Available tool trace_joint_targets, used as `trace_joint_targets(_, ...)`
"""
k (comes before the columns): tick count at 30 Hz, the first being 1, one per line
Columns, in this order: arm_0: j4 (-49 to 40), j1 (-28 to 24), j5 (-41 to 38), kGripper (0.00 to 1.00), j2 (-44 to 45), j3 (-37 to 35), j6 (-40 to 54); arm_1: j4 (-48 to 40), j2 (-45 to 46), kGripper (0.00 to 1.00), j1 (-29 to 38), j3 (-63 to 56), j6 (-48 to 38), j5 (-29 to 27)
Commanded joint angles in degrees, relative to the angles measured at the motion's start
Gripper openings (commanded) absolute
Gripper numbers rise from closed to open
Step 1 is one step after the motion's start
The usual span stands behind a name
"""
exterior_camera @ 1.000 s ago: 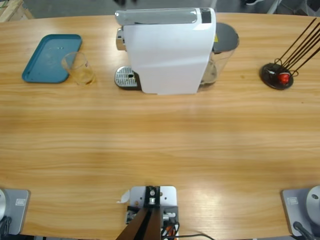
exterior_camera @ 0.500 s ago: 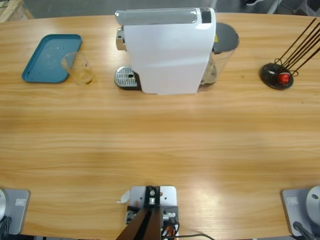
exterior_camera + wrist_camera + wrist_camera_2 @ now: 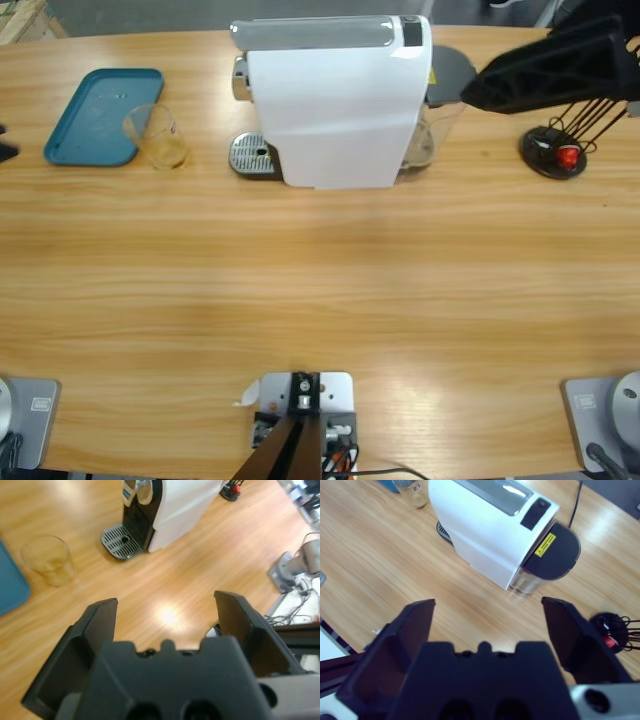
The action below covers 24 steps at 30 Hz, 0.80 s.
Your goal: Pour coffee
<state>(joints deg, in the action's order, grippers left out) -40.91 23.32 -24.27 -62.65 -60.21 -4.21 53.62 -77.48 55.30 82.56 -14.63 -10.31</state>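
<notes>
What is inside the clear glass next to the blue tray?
The glass looks empty: only a faint yellowish tint shows, with no dark coffee in it. It stands on the table beside the tray, and nothing covers it.

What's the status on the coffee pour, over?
Left gripper open, empty, above bare table. Right gripper open, empty, right of the coffee machine. Clear tumbler beside teal tray, no coffee visible. Drip grate unobstructed.

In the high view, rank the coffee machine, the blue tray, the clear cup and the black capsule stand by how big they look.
1. Coffee machine, by far the largest.
2. Blue tray.
3 and 4. Clear cup and capsule stand: the cup and the stand's base look about alike, and a dark arm covers the stand's rods, so I won't rank them.
</notes>
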Motion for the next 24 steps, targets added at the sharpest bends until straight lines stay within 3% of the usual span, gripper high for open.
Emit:
trace_joint_targets(1, -8.7, -6.4, 0.9, 0.83, -6.8, -2.2, 1.6, 14.0, -10.0, 0.816, -16.2, 15.7, 9.8, 7.2)
trace_joint_targets(4, -9.5, -6.4, 3.8, 0.83, -6.8, -2.1, 2.6, 22.0, -19.7, 0.463, -20.4, 28.8, 14.1, 10.2)
trace_joint_targets(7, -9.6, -6.3, 4.5, 0.83, -5.7, -1.6, 3.2, 24.4, -26.4, 0.006, -21.0, 37.6, 15.2, 10.6)
trace_joint_targets(12, -8.3, -4.1, 6.1, 0.83, -1.0, 1.6, 3.9, 26.7, -33.9, 0.0, -21.0, 47.1, 16.8, 10.6)
trace_joint_targets(24, -6.1, -1.2, 8.0, 0.83, -0.2, 2.0, 4.7, 26.4, -37.7, 0.0, -21.0, 48.5, 21.6, 11.3)
